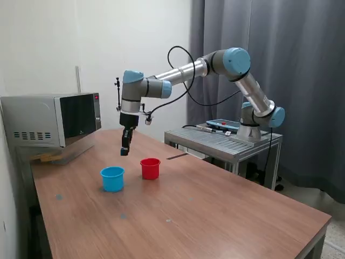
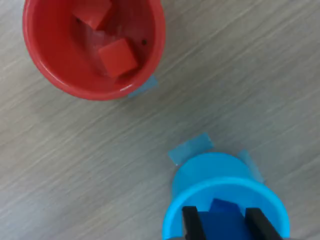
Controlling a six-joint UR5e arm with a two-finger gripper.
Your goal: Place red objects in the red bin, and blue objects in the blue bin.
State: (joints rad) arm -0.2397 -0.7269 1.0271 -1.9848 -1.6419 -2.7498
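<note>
The red bin (image 1: 150,168) (image 2: 50,65) stands on the wooden table with two red cubes inside, one (image 2: 117,57) in the middle and one (image 2: 92,12) against the wall. The blue bin (image 1: 112,178) (image 2: 200,180) stands beside it, toward the exterior view's left. My gripper (image 1: 125,151) (image 2: 222,227) hangs above the table near the blue cup in the exterior view. In the wrist view it is over the blue bin's mouth. A dark blue cube (image 2: 222,220) fills the narrow gap between the fingers (image 2: 190,225), which look shut on it.
A microwave (image 1: 54,118) sits at the table's back on the exterior view's left. A metal stand (image 1: 226,137) carrying the arm's base is behind the table on the right. Bits of blue tape (image 2: 190,147) lie on the wood by the cups.
</note>
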